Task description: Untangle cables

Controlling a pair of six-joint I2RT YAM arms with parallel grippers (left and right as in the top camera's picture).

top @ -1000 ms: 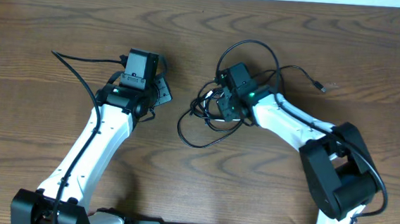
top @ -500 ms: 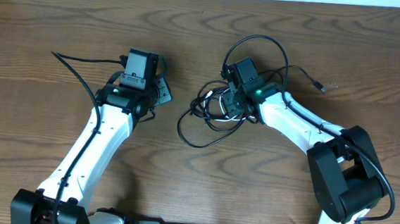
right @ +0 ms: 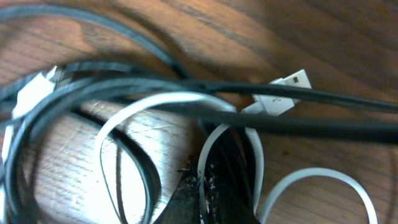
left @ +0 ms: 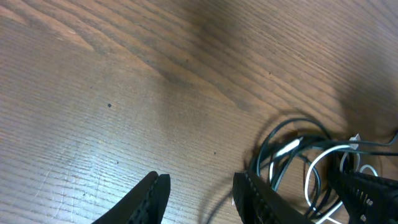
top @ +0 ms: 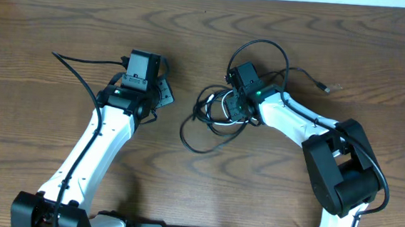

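right gripper [right: 202, 185] closed among cables [top: 213, 118] | left gripper [left: 199, 196] part-open, empty | cables run left-right

Tangled cables [top: 213, 111] lie on the wooden table [top: 52, 17].

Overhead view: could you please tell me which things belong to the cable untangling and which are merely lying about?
Job in hand: black cables; white cable; right gripper, shut among them; left gripper, open beside them.
Just there: left arm's own wire; wooden table.
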